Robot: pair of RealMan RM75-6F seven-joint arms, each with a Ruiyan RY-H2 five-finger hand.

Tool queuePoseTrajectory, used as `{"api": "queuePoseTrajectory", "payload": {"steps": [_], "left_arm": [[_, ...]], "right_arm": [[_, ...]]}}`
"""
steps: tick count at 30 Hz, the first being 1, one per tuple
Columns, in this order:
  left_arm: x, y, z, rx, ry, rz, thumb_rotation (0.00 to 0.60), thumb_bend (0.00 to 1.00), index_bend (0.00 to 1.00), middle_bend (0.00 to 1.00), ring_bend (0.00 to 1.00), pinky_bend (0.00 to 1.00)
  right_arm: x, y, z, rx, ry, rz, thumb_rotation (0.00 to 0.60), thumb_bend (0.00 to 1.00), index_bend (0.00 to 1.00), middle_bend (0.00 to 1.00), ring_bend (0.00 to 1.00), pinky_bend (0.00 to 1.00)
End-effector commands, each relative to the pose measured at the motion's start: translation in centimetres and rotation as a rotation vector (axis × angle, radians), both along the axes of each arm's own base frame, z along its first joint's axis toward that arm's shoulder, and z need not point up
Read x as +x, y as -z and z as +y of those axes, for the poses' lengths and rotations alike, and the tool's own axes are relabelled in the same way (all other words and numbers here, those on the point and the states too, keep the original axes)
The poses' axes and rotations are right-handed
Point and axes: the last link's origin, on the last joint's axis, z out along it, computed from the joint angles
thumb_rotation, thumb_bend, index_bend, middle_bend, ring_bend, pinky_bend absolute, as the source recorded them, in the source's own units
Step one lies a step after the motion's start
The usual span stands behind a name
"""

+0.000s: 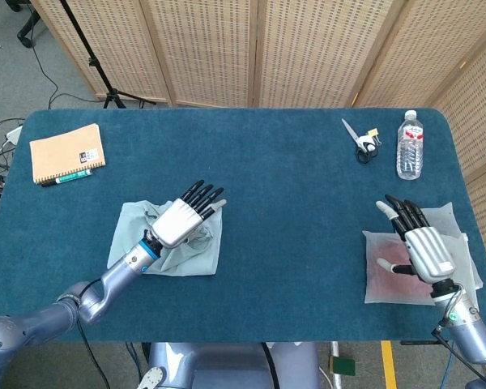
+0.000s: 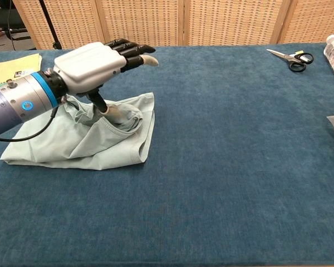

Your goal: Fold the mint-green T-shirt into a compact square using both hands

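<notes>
The mint-green T-shirt [image 1: 201, 253] lies folded in a rumpled, roughly square bundle on the blue table [image 1: 292, 211], left of centre. Its upper layer is bunched up near the collar [image 2: 119, 114]. My left hand [image 1: 178, 220] hovers above the shirt's middle with its fingers stretched out flat and holds nothing. In the chest view the left hand [image 2: 92, 61] is raised, with only the thumb reaching down to the bunched cloth. My right hand [image 1: 421, 243] hovers far to the right, fingers extended, over a frosted plastic bag, and it does not show in the chest view.
A frosted plastic bag with something pink inside [image 1: 397, 279] lies under my right hand at the table's right edge. Scissors [image 1: 360, 139] and a water bottle [image 1: 410, 146] sit at the back right. A tan notebook [image 1: 66, 152] with a pen [image 1: 65, 178] lies at the back left.
</notes>
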Motion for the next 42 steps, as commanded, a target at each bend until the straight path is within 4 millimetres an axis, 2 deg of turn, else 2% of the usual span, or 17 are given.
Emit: {"api": "queuePoseTrajectory", "payload": {"steps": [1,9,15,19,23,27,36,42], "left_arm": [[0.0,-1.1,0.1,0.002,-0.013,-0.033,0.600,0.00,0.00,0.00,0.00,0.00],[-0.8,-3.6,-0.1,-0.010,-0.027,-0.071,0.600,0.00,0.00,0.00,0.00,0.00],[-4.6,-6.8,-0.9,-0.047,-0.072,-0.018,0.600,0.00,0.00,0.00,0.00,0.00],[-7.0,-7.7,-1.5,-0.081,-0.122,0.009,0.600,0.00,0.00,0.00,0.00,0.00],[-8.7,-7.3,-2.1,-0.122,-0.163,0.031,0.600,0.00,0.00,0.00,0.00,0.00],[-9.3,-6.1,-2.3,-0.144,-0.170,0.049,0.600,0.00,0.00,0.00,0.00,0.00],[-8.5,-2.8,-2.2,-0.167,-0.159,0.034,0.600,0.00,0.00,0.00,0.00,0.00],[-7.6,-1.9,-1.6,-0.133,-0.138,0.001,0.600,0.00,0.00,0.00,0.00,0.00]], "right_arm": [[0.0,0.1,0.0,0.002,-0.001,0.002,0.600,0.00,0.00,0.00,0.00,0.00],[0.1,0.2,0.1,0.003,0.000,0.004,0.600,0.00,0.00,0.00,0.00,0.00],[0.1,0.1,0.1,0.005,-0.003,0.002,0.600,0.00,0.00,0.00,0.00,0.00],[0.2,0.2,0.1,0.007,-0.005,0.004,0.600,0.00,0.00,0.00,0.00,0.00],[0.3,0.3,0.1,0.009,-0.007,0.005,0.600,0.00,0.00,0.00,0.00,0.00],[0.3,0.3,0.1,0.010,-0.006,0.007,0.600,0.00,0.00,0.00,0.00,0.00],[0.1,0.3,0.0,0.009,-0.002,0.003,0.600,0.00,0.00,0.00,0.00,0.00],[0.0,0.1,0.0,0.007,0.002,-0.001,0.600,0.00,0.00,0.00,0.00,0.00]]}}
